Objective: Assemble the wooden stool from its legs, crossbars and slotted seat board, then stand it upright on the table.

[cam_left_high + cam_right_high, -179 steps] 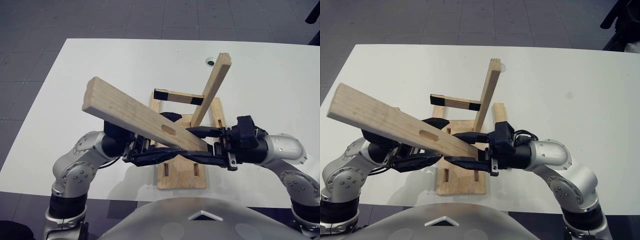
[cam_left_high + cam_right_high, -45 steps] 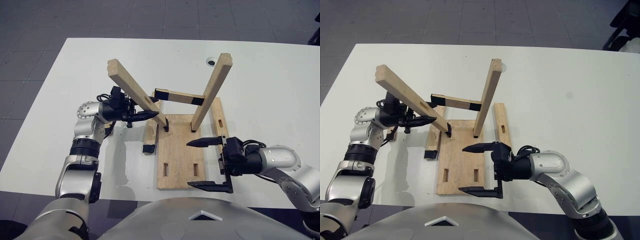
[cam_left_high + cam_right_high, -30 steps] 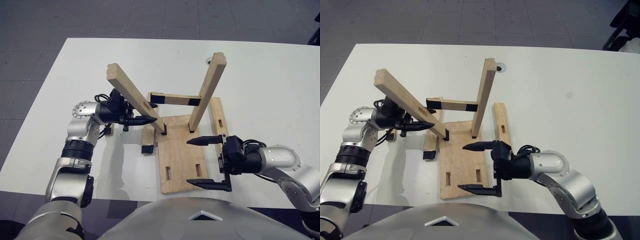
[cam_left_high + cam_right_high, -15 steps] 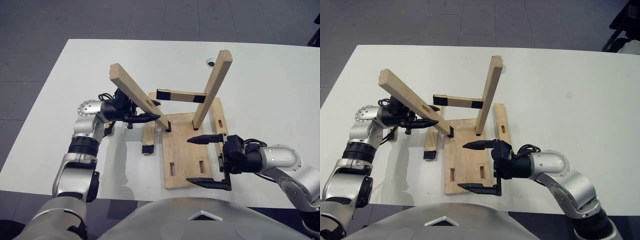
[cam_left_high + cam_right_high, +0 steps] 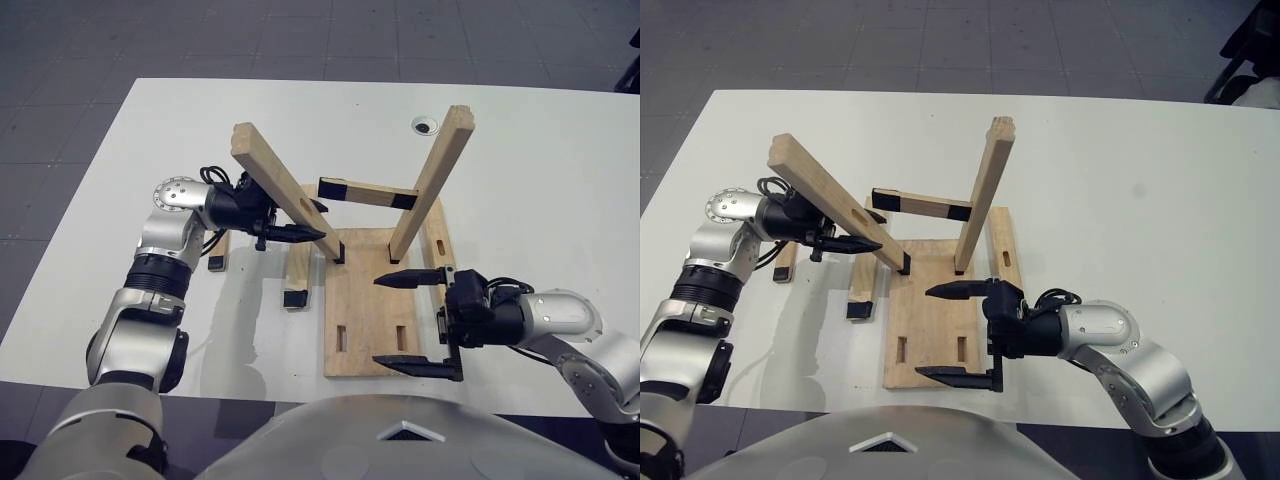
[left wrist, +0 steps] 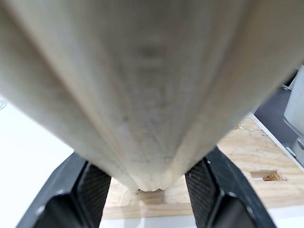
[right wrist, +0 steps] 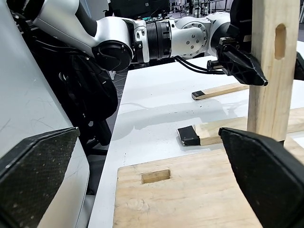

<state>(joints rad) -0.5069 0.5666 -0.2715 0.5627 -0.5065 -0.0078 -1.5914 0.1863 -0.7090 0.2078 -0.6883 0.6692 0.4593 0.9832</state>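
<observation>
Since six seconds ago, the long pale wooden leg (image 5: 272, 175) has moved from in front of the robot's chest, where both grippers held it, out to the far left corner of the seat. In the last half second it has tipped a little more upright.

At the far left of the white worktop (image 5: 560, 200) lies a short wooden stick with a black end (image 5: 786, 262). Next, the left gripper (image 5: 300, 232) has its black fingers (image 6: 92, 187) closed around the leaning leg, low on its length. The leg's foot rests at the far left slot of the flat rectangular slotted seat board (image 5: 365, 300). A second loose black-tipped stick (image 5: 297, 268) lies just beside the board's left edge.

In the middle, a wooden crossbar with black ends (image 5: 368, 192) juts from a second, nearly upright leg (image 5: 435, 180) towards the leaning one. Whether they touch is unclear. A slotted wooden bar (image 5: 437, 235) lies along the board's right edge.

At the right, the right gripper (image 5: 380, 321) hangs over the board's near right part, fingers spread wide and holding nothing.

The step appears to be seating this leg. It would go best with the foot kept in its slot, the leg raised slowly so that its side slot meets the crossbar's end, and the right gripper steadying the board.
</observation>
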